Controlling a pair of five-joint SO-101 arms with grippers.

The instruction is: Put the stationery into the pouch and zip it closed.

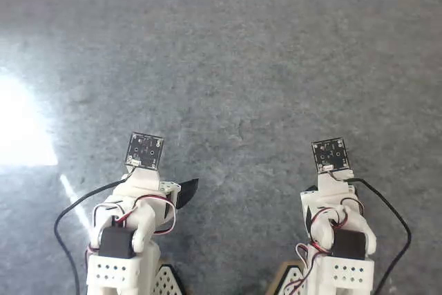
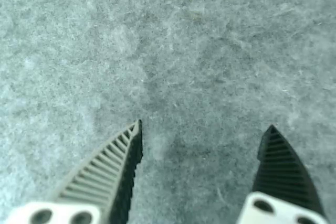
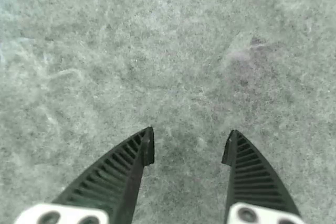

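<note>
While I sit at the near edge of the gray desk (image 1: 242, 67), I count two arms, my left arm (image 1: 135, 229) and my right arm (image 1: 340, 229), side by side. Each has one claw. My left claw (image 2: 205, 124) is spread wide apart. My right claw (image 3: 191, 129) is apart too, but less wide. Speckled gray desk shows between the fingers of each.

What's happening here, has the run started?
Nothing is being handled at this moment. The left arm and right arm sit folded back at the near edge of the grey table. The left gripper and right gripper hang over the grey surface, fingers open with nothing between them; the left's are spread wider.
</note>
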